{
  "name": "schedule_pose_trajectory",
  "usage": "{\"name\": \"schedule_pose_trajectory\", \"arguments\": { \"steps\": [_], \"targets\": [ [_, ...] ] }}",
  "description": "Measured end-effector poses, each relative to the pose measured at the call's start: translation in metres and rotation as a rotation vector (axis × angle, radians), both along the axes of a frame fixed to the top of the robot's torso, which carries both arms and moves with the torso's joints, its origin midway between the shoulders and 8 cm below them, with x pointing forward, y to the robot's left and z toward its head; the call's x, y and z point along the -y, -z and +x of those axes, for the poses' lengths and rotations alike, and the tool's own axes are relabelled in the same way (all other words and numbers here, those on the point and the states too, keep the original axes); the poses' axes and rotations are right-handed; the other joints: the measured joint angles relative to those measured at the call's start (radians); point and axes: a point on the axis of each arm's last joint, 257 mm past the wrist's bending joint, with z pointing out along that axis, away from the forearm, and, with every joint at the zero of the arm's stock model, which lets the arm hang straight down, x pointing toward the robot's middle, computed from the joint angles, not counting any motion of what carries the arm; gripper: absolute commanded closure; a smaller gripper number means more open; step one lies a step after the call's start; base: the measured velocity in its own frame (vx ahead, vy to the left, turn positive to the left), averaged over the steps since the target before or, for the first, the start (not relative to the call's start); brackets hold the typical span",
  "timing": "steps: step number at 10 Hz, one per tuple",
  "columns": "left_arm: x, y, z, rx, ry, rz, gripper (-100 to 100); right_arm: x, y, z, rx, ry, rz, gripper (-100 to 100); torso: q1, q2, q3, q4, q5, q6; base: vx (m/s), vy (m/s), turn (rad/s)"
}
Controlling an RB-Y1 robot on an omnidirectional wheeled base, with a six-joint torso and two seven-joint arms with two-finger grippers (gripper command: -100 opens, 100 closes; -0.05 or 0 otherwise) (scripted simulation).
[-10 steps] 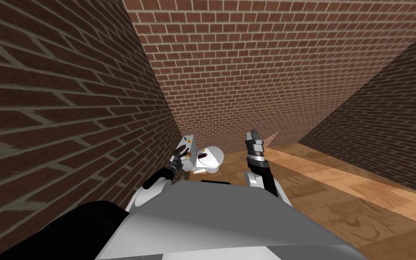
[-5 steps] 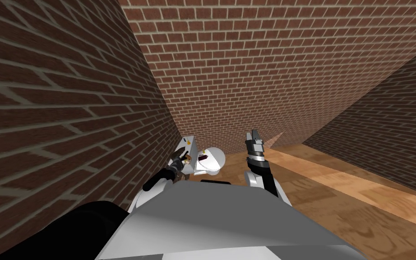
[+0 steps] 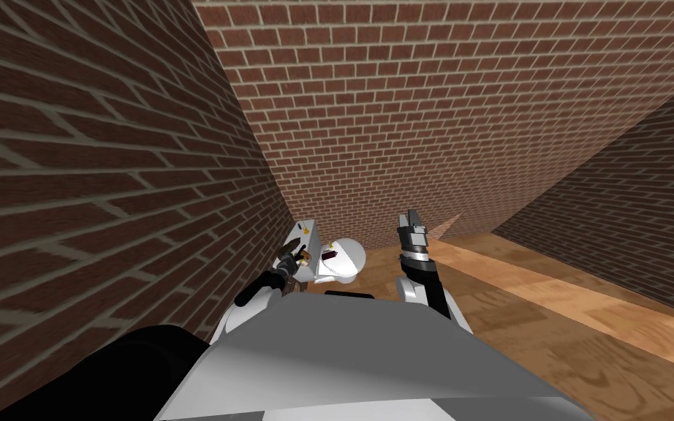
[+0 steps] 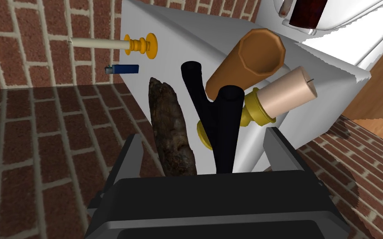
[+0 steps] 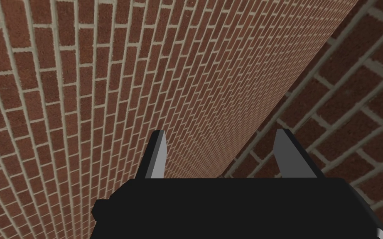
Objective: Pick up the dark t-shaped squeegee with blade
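Observation:
The dark squeegee (image 4: pixel 222 124) has a black stem with a black bar branching off its end. It lies on top of a white toilet tank (image 4: pixel 323 83), between the fingers of my left gripper (image 4: pixel 205 135). The fingers stand open on either side of it, not pressing it. A rough dark brown piece (image 4: pixel 172 128) lies alongside the stem, also between the fingers; whether it belongs to the squeegee I cannot tell. In the head view the left gripper (image 3: pixel 288 261) sits at the tank (image 3: pixel 312 237) by the left brick wall. My right gripper (image 3: pixel 410 218) is raised and open (image 5: pixel 222 132).
On the tank also stand a brown cylinder (image 4: pixel 249 62), a beige candle in a brass holder (image 4: pixel 284 93), a white candle in an orange holder (image 4: pixel 138 43) and a small blue lighter (image 4: pixel 124 69). The closed toilet lid (image 3: pixel 346 256) holds a dark red item. Brick walls close in on three sides.
My head camera shifted slightly after the first frame. The left hand drew a little nearer along the tank, then held still. The right arm has not moved.

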Motion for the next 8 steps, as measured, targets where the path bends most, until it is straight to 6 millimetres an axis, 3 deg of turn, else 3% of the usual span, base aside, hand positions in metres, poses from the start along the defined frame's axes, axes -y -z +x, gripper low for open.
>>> {"name": "schedule_pose_trajectory", "arguments": {
  "steps": [4,5,6,7,8],
  "targets": [
    [0.0004,0.0006,-0.0003,-0.002,0.000,-0.002,100,0.0000,0.0000,0.0000,0.000,0.000,0.000,0,0.000,-0.001,0.000,0.000,0.000,0.000,-0.002,-0.002,0.001],
    [0.0005,0.0004,-0.0001,-0.001,0.000,-0.002,0,0.0000,0.0000,0.0000,0.000,0.000,0.000,0,0.000,0.000,0.000,0.000,0.000,0.000,0.000,0.000,0.000],
    [0.0005,0.0003,-0.0001,-0.001,0.000,-0.002,100,0.0000,0.0000,0.0000,0.000,0.000,0.000,0,0.000,0.000,0.000,0.000,0.000,0.000,0.004,-0.009,-0.032],
    [0.0008,-0.0008,-0.0038,-0.008,0.000,-0.002,100,0.0000,0.0000,0.0000,0.000,0.000,0.000,0,-0.001,0.000,0.000,0.000,-0.001,0.000,0.000,0.000,0.000],
    [0.0010,-0.0006,-0.0044,-0.011,0.001,-0.003,0,0.0000,0.0000,0.0000,0.000,0.000,0.000,0,0.000,0.000,0.000,0.000,-0.001,0.000,0.000,0.000,0.000]
  ]
}}
